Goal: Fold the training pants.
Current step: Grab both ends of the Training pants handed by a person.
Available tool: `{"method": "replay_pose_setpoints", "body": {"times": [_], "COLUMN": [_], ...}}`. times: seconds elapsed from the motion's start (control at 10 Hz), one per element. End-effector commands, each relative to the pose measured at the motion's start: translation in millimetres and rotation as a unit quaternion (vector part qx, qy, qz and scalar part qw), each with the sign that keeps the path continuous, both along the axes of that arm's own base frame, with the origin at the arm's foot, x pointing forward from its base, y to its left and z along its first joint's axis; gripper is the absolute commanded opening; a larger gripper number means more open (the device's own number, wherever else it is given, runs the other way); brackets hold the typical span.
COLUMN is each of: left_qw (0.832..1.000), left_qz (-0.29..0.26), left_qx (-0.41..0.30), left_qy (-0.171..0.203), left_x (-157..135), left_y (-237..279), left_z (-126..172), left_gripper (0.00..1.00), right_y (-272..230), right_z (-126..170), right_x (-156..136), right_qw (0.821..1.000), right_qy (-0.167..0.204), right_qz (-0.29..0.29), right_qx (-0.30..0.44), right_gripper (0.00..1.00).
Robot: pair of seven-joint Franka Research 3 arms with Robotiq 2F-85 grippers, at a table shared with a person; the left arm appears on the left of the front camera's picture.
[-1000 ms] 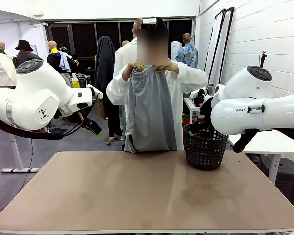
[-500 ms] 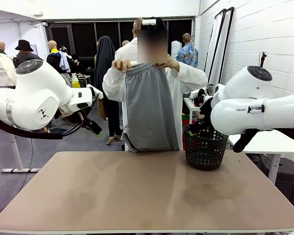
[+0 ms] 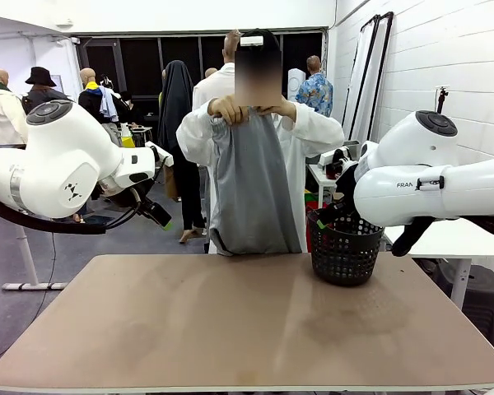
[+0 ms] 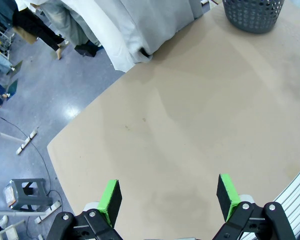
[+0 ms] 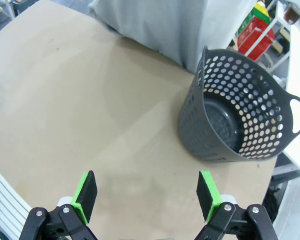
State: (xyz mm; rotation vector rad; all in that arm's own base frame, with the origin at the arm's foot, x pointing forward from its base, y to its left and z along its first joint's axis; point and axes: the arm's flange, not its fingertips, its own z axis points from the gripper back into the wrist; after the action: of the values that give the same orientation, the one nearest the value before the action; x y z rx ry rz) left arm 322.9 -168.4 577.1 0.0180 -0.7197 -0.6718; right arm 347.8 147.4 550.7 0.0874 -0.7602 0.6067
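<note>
Pre-fold: light grey soft jersey training pants (image 3: 255,189) are held up by a person's hands (image 3: 227,109) beyond the tan table's (image 3: 247,329) far edge. Spread and empty: left gripper (image 4: 168,195), right gripper (image 5: 146,195). Next, pants likely need to be laid flat.

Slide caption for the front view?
Person holds grey pants up at the table's far edge, beside a black basket.

Light grey training pants (image 3: 251,185), black perforated basket (image 3: 344,257), tan table (image 3: 230,329), white coat (image 3: 319,132)
</note>
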Motion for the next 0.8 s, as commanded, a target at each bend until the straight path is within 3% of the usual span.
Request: {"method": "replay_pose_setpoints", "body": {"times": [0.0, 0.7], "left_qw": [1.000, 1.000], "left_qz": [-0.005, -0.005], "left_qx": [0.000, 0.000], "left_qy": [-0.001, -0.001], "left_x": [0.3, 0.3], "left_y": [1.1, 1.1], "left_z": [-0.3, -0.3], "left_gripper": [1.00, 1.00], "right_y": [0.2, 0.2], "right_z": [-0.1, -0.1], "right_x": [0.0, 0.0], "right_qw": [1.000, 1.000], "right_qy": [0.000, 0.000], "right_qz": [0.000, 0.000], "right_qx": [0.000, 0.000], "right_gripper": [1.00, 1.00]}}
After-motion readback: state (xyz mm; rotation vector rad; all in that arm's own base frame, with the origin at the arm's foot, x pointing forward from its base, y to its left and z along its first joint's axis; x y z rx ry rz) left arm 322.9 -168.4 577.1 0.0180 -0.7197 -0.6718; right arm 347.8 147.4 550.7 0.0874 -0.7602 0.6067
